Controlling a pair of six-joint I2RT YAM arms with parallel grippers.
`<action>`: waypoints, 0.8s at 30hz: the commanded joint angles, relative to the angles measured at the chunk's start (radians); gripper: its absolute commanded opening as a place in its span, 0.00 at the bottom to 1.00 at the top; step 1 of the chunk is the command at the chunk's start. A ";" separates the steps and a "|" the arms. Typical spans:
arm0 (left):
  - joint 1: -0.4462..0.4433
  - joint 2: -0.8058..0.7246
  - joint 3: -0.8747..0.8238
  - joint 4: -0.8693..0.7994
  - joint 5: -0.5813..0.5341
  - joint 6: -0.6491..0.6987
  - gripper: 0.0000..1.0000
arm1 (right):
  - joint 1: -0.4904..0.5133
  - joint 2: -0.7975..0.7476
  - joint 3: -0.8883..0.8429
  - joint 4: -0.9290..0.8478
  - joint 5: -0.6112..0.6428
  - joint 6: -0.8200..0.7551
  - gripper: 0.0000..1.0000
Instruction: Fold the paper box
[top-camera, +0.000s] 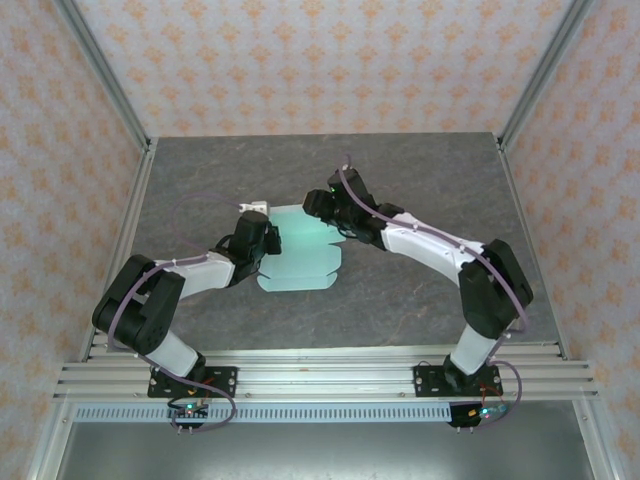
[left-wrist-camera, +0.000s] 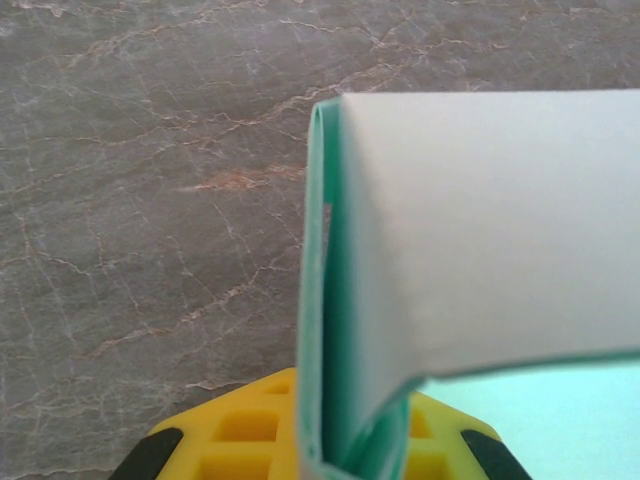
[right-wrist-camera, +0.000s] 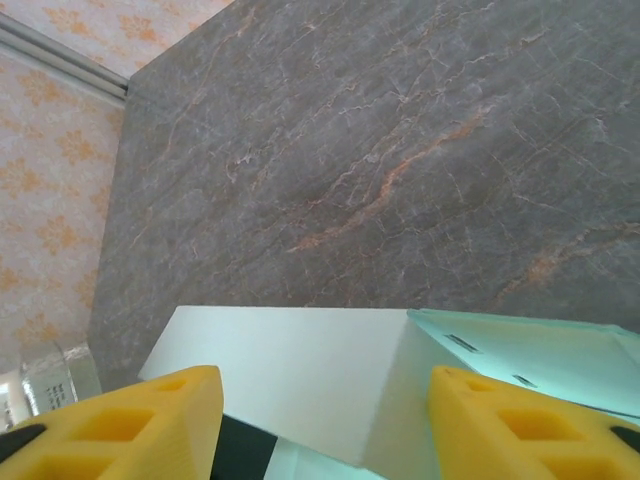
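paper box (top-camera: 300, 265): pale mint | table (top-camera: 420, 190): grey, veined marble | walls (top-camera: 300, 60): cream, orange floral motif | jaws: yellow

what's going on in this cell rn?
Both arms are working on the paper box in the middle of the table. The left gripper is shut on a doubled-over edge of the card. The right gripper is open, its fingers above the box. Much of the sheet lies flat, so the box is not yet formed.
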 joint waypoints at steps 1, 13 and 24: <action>-0.008 -0.031 0.020 0.020 -0.006 0.006 0.00 | 0.000 -0.091 -0.036 -0.098 0.051 -0.116 0.61; -0.009 -0.048 0.040 -0.005 0.002 -0.008 0.00 | 0.055 -0.212 -0.272 -0.104 0.088 -0.150 0.66; -0.010 -0.074 0.029 -0.016 0.002 -0.001 0.00 | 0.055 -0.124 -0.274 0.020 0.163 -0.105 0.70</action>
